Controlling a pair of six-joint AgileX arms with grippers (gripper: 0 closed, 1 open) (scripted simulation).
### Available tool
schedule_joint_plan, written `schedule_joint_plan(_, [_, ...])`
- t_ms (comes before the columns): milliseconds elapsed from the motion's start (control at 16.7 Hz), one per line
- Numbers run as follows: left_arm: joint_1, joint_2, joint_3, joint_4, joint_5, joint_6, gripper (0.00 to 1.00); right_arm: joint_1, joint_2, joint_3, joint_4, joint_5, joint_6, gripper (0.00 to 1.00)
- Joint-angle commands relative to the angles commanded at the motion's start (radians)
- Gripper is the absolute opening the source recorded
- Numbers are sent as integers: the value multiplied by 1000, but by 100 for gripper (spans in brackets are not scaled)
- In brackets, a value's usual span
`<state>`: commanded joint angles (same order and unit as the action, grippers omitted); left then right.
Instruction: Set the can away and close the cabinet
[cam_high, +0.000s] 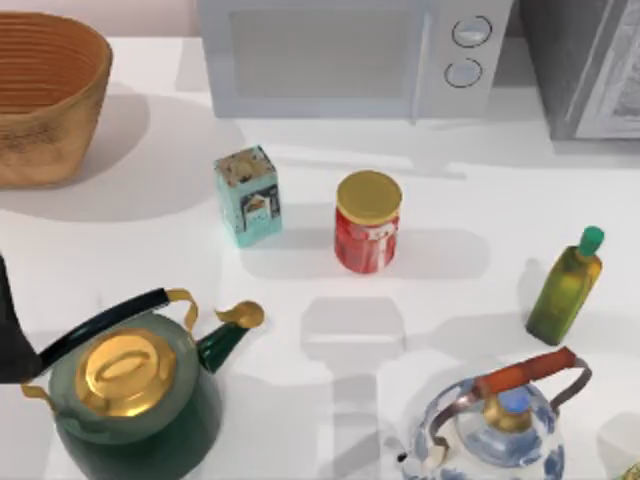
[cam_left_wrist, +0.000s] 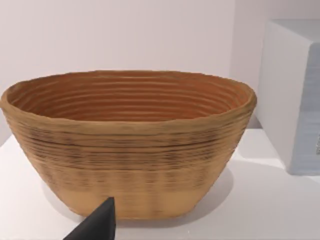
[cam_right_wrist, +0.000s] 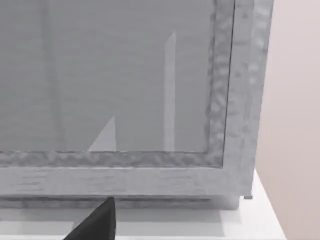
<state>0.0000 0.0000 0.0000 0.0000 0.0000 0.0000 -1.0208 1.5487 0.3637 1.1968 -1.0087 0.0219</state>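
The red can (cam_high: 367, 235) with its gold lid stands upright near the middle of the table (cam_high: 460, 200), free of both my pincers. Its label carries pale markings too small for me to read. Just to its left stands a teal carton (cam_high: 248, 196) with a printed picture, also unreadable. The grey cabinet (cam_high: 585, 65) sits at the back right corner, beside the white microwave (cam_high: 350, 55) with its two round dials. My right wrist view faces the cabinet's framed panel (cam_right_wrist: 110, 75) close up; a dark fingertip (cam_right_wrist: 97, 222) shows there, but I cannot tell whether that pincer is spread or pressed together. My left wrist view faces the woven basket (cam_left_wrist: 130, 145) at the back left, with one dark fingertip (cam_left_wrist: 97, 225) visible, and again I cannot tell. Nearer the front stand a green kettle (cam_high: 130, 390), a patterned ceramic teapot (cam_high: 500, 425) and a green-capped oil bottle (cam_high: 567, 287)
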Motion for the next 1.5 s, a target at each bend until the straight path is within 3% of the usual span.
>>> schedule_joint_plan(420, [0,0,0,0,0,0,100,3,-32,206,-189,-31,-21,100])
schedule_joint_plan(1200, [0,0,0,0,0,0,100,-8,-170,1131,-1276,-55,-26,100])
schedule_joint_plan(1500, [0,0,0,0,0,0,100,-18,-205,1348,-1548,-29,-5,100])
